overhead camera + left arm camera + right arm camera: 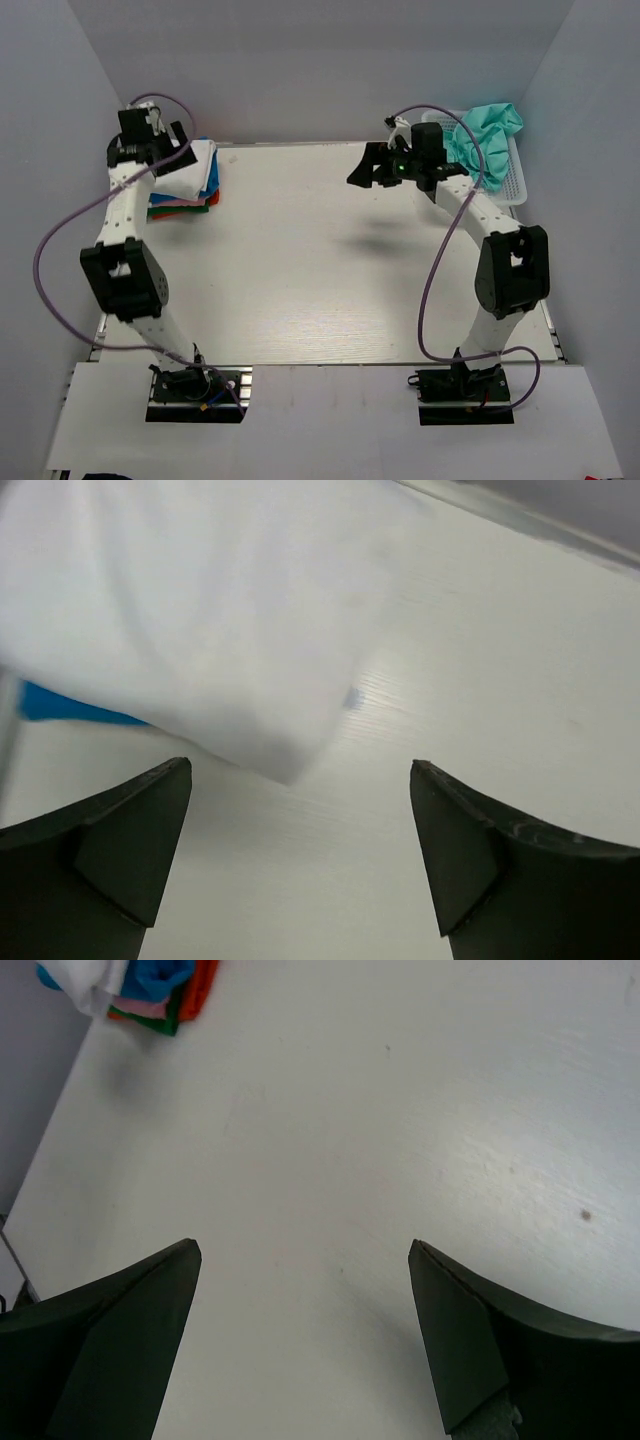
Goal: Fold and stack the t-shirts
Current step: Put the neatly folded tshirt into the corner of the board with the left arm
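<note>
Overhead view spans the table [300,260]; wrist views look down closely, sharing the shirt stack [190,185].

No text, label, brand mark, number or sign can be read in any view, whether on the stacked cloth t-shirts [190,172], the white plastic mesh basket [512,180] or the pale wooden bench [300,270]

1. We see a white bench [320,260] with a faint, fine grain filling the middle of the overhead view.
2. We see plain, pale grey-lilac walls closing it in on three sides: a back wall [320,70], a left wall [40,150] and a right wall [595,200].
3. We see a thin grey strip [520,520] along the bench's far edge.
4. We see a white ledge [330,420] lying along the near edge.
5. We find the light soft and even, with one blurred shadow [385,240] on the bench top.
</note>
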`<state>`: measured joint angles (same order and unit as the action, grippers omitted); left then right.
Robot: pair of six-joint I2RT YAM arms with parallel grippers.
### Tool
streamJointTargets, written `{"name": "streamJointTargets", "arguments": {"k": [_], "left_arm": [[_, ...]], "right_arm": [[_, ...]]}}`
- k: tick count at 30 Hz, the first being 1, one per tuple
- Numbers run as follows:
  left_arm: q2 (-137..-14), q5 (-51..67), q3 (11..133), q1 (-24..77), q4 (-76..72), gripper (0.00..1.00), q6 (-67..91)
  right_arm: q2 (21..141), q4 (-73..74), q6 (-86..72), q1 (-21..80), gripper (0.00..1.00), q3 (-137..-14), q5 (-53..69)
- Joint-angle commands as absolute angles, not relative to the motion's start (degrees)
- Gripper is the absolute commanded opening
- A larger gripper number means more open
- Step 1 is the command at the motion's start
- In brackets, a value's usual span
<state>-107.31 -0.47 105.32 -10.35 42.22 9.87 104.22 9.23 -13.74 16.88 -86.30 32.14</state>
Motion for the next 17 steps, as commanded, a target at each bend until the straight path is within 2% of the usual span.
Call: {"name": "streamJointTargets", "arguments": {"k": [1,3,6,10,17], "left_arm": [[-91.7,21.2,86.8,-6.1,22.2,1.00,18.1],[-88.7,24.2,78.0,-2.2,17.7,1.00,21.1],[-86.4,23.0,72.0,3.5,13.4,1.00,21.7],[-86.4,18.2,71.5,6.1,15.6,1.00,21.0],[-84.2,15.5,68.9,7.4,13.8,1.00,19.7]], "right_arm": [[96.9,8.4,-15.7,16.8,0.90,-79.8,23.7],[93.9,7.5,-16.1,16.8,0.90,-75.3,19.4],[89.4,6.5,-16.7,16.8,0.90,-68.4,14.9],[85.4,6.1,-17.8,16.6,0.90,-61.7,15.4],[82.6,2.6,-19.5,16.6,0.90,-58.5,15.4]]}}
